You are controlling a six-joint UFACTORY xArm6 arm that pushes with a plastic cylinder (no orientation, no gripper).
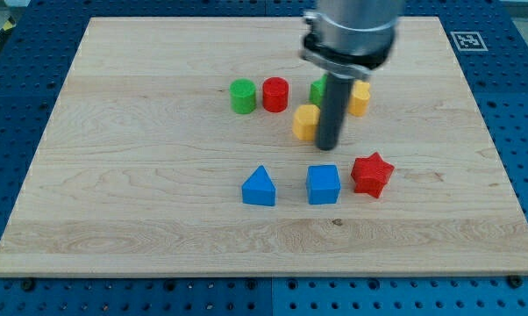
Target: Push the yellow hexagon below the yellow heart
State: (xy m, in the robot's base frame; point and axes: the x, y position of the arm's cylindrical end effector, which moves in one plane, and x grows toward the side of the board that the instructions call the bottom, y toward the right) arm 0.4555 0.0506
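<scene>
The yellow hexagon [305, 122] lies near the middle of the wooden board [124, 175]. My tip [328, 147] stands right against the hexagon's right side, slightly lower in the view. The other yellow block [360, 99], which looks like the heart, lies up and to the right of the rod, and the rod hides its left edge. The hexagon is to the left of the heart and a little lower in the view.
A green cylinder [242, 96] and a red cylinder [275, 94] stand left of the rod. A green block [317, 89] is half hidden behind it. Lower in the view, a blue triangular block [259, 187], a blue cube [323, 184] and a red star [372, 174] form a row.
</scene>
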